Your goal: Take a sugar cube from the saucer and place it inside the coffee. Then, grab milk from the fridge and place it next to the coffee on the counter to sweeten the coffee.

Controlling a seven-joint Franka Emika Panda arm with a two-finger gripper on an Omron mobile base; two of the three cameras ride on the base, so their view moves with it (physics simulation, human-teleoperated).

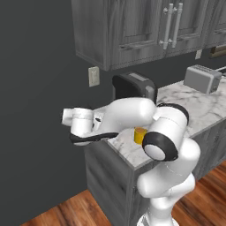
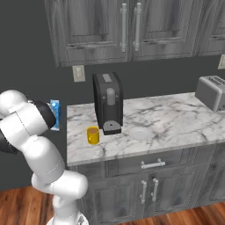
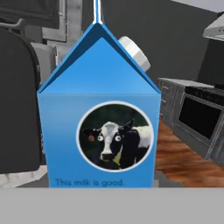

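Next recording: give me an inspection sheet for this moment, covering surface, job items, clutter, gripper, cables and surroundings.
Surface: marble counter, bare between the items listed.
Job's things: yellow mug of coffee stands near the counter's left end, in front-left of the coffee machine; whitish saucer lies to the mug's right, sugar cube too small to tell; blue milk carton sits upright close before the hand camera, off the counter's left end.
Clutter: toaster at the far right.
Gripper: behind the arm, apparently shut on the milk carton.
Cables: nothing seen.
Surroundings: grey upper cabinets, wall outlet, wood floor.
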